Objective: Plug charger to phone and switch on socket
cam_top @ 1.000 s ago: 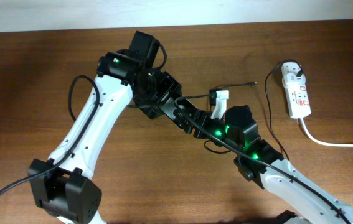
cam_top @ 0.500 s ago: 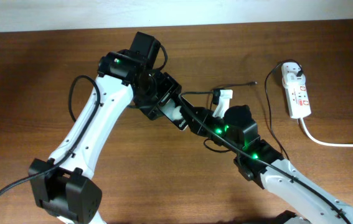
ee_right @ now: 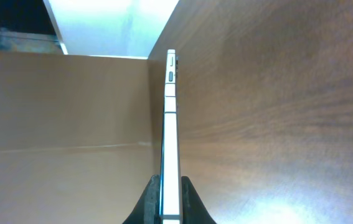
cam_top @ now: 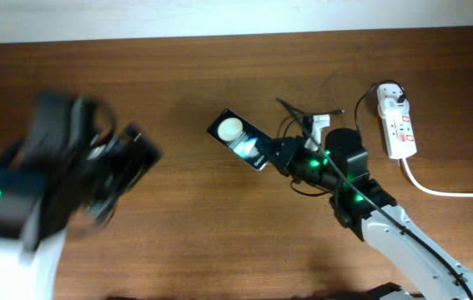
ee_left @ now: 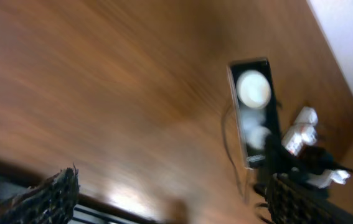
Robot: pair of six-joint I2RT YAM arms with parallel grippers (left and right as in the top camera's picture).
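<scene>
phone point(cam_top: 240, 140) above mid-counter point(cam_top: 178, 242), held diagonal, glossy face showing. right tool point(ee_right: 170, 186) pinching its end across thin edges. left tool point(ee_left: 173, 183) far left, blurred overhead, fingers spread wide. socket point(cam_top: 397, 121) far right, charger point(cam_top: 358, 137) cable just beside.

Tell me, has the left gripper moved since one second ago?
Yes. The left gripper has swung far left, away from the socket; the phone is now held by the right gripper alone.
</scene>
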